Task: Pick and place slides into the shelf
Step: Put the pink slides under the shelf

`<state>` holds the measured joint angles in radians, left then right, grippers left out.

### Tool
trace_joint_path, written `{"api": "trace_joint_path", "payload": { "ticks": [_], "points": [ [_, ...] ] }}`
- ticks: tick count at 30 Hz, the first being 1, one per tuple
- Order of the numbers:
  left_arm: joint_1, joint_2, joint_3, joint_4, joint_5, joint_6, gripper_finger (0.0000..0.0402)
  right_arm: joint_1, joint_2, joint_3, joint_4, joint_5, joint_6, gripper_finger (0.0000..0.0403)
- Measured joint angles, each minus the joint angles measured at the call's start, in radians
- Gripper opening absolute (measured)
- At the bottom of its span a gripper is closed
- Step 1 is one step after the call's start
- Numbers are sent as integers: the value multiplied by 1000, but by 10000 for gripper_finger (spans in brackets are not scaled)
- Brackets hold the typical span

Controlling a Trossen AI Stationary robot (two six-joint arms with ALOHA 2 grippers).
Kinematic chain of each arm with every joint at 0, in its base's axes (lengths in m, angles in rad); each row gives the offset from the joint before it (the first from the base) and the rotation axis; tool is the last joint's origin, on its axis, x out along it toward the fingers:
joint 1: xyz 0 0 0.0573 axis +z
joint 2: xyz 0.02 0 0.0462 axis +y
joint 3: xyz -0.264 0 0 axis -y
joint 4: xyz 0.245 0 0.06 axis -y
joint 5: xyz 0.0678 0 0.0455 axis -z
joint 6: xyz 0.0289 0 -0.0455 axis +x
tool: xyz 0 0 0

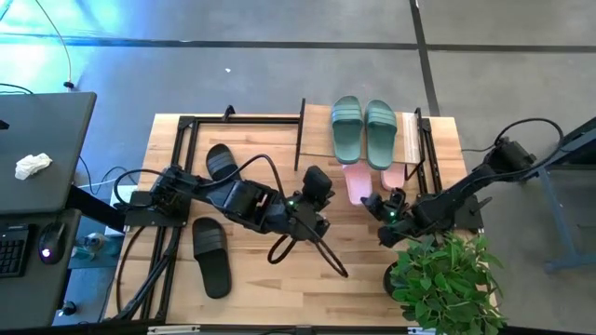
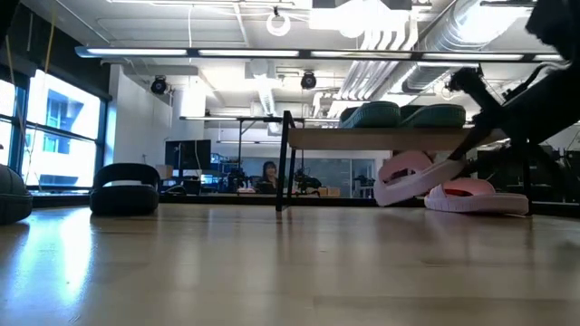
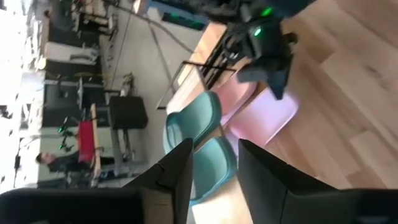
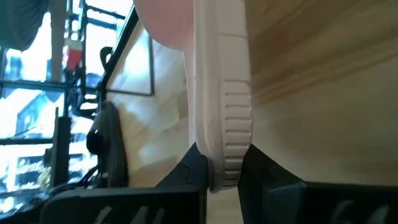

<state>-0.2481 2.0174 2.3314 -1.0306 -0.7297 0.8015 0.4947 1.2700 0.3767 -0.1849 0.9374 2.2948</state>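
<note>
Pinching pink slide (image 4: 221, 118) edge — right gripper (image 4: 219, 171).

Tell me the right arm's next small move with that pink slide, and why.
Probably push it further under the low wooden shelf and lower it flat. The right gripper is shut on the light-pink slip-on slide, which hangs tilted, heel raised, partly beneath the top board beside its mate lying flat. The left gripper holds nothing.

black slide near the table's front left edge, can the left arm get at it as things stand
Probably yes. The black slide lies alone on bare table, nothing on it, beside the left arm's base. The left gripper is empty but would have to fold well back.
</note>
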Motion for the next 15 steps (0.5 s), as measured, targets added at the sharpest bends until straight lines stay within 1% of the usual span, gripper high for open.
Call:
{"api": "trace_joint_path", "payload": {
  "ticks": [3,11,15],
  "points": [
    [0,0,0,0,26,4,104,-43,1,0,1,-14,-1,20],
    [0,0,0,0,35,44,89,-133,-3,0,-60,-43,-7,20],
    [9,0,0,0,89,57,88,-159,-3,0,-73,-66,-10,20]
  ]
}}
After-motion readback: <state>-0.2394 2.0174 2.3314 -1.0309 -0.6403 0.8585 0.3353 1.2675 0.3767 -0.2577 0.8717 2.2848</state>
